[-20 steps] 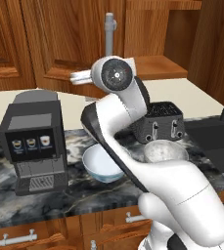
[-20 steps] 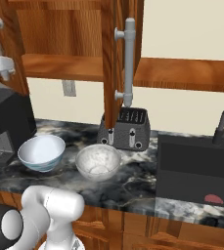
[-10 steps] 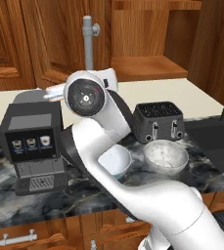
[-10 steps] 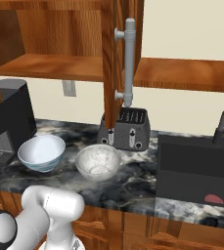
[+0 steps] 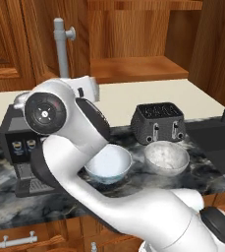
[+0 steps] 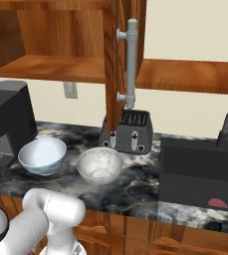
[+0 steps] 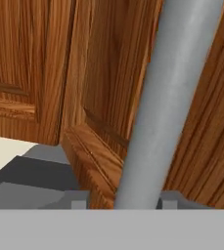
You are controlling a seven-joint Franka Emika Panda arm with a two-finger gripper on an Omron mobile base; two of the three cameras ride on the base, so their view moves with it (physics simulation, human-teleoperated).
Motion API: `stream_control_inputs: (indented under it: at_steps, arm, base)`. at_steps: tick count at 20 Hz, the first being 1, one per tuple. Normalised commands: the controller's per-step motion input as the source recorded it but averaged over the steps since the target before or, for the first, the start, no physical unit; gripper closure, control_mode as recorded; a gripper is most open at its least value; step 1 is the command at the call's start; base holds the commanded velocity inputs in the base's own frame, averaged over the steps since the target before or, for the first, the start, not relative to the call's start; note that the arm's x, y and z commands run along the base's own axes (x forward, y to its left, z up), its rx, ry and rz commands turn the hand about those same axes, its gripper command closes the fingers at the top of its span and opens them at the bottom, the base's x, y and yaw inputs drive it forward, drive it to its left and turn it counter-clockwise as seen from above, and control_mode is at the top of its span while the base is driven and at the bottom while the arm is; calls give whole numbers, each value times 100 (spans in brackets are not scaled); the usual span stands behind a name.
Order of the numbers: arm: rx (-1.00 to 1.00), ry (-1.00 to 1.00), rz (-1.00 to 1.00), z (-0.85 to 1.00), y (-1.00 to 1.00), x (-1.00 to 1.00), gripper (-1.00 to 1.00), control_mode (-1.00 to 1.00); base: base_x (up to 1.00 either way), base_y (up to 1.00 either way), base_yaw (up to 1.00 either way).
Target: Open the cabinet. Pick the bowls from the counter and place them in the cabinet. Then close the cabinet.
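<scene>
I've got the gripper [image 7: 117, 202] open around the grey bar handle [image 7: 169, 97] of the cabinet [image 5: 143, 34] left door above the counter [image 6: 140, 184]; rigid, smooth bar, hinge-constrained, so grip mid-bar.

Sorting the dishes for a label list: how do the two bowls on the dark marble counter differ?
The white bowl with blue outside is smooth and glossy; the speckled stone-like grey bowl looks rough. The white one sits nearer the black coffee machine, the grey one before the dark toaster. Both stand upright, empty, similar in size.
</scene>
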Motion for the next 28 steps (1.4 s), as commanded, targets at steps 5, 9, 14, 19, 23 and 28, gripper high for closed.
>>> stream_control_inputs:
  at_steps: [5,9,14,19,23,28]
  arm:
    - [0,0,0,0,0,-41,-100,-100]
    - [0,0,0,0,-11,-71,-100,-100]
    - [0,0,0,0,-54,-66,-100,-100]
    - [0,0,0,0,-93,-17,-100,-100]
    - [0,0,0,0,-99,-10,-100,-100]
    - [0,0,0,0,-95,-4,-100,-100]
  base:
    - [0,0,0]
    - [0,0,0]
    - [0,0,0]
    - [0,0,0]
    - [0,0,0]
    - [0,0,0]
